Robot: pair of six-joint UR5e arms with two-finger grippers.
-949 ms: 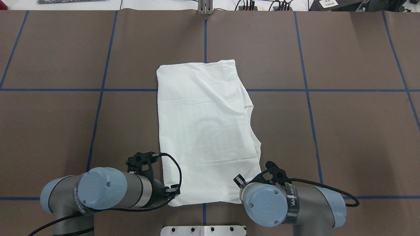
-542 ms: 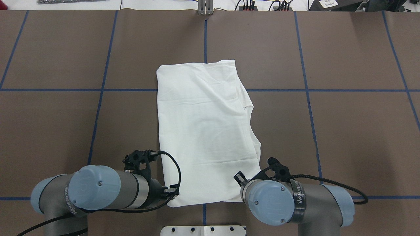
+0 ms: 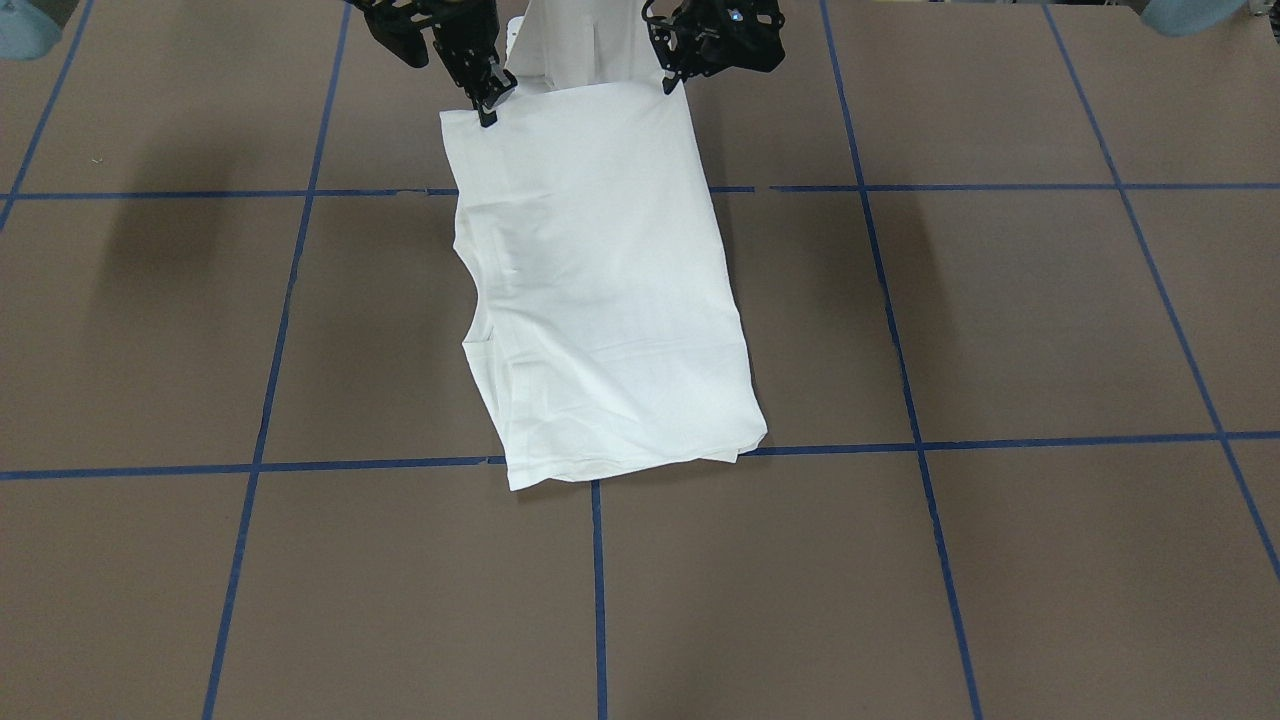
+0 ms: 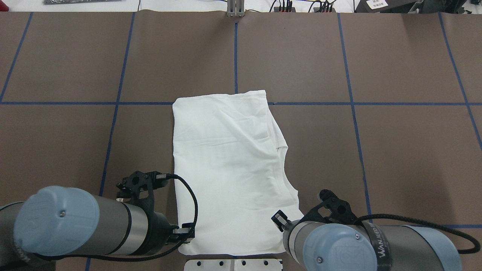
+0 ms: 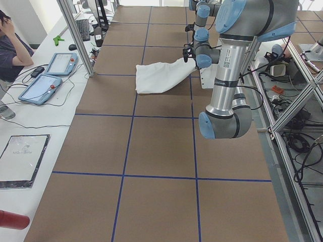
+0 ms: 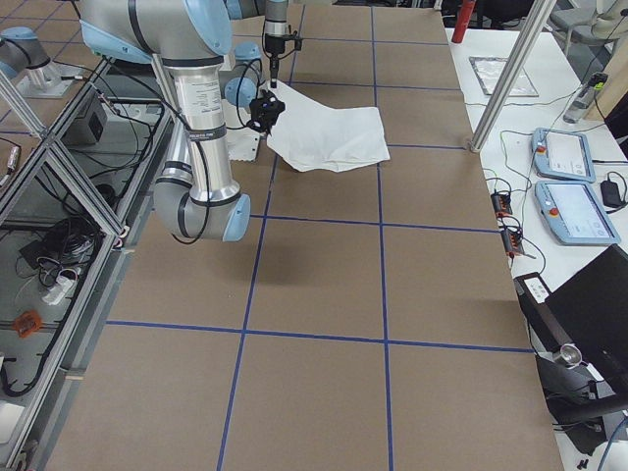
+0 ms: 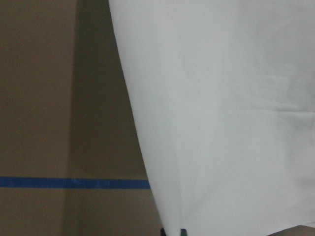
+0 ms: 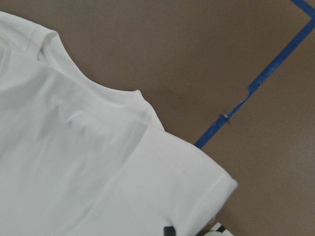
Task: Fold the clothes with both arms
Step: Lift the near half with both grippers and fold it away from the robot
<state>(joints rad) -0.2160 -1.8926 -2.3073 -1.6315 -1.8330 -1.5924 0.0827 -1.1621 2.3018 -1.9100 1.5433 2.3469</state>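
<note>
The clothes are one white shirt, folded lengthwise into a long strip on the brown table. Its near end rises off the table toward the robot, as the front-facing view shows. My left gripper is shut on the near left corner. My right gripper is shut on the near right corner, by the sleeve hem. In the left wrist view, white cloth fills the right side down to the fingertips. From overhead, both wrists cover the held corners.
The white pedestal base sits just behind the shirt's near edge. Blue tape lines grid the table. A person sits at a side bench with tablets. More pendants lie past the table's far edge.
Both arms have drawn back toward the robot's base and risen. The shirt has slid toward the robot with them, its far edge now near the cross tape line.
</note>
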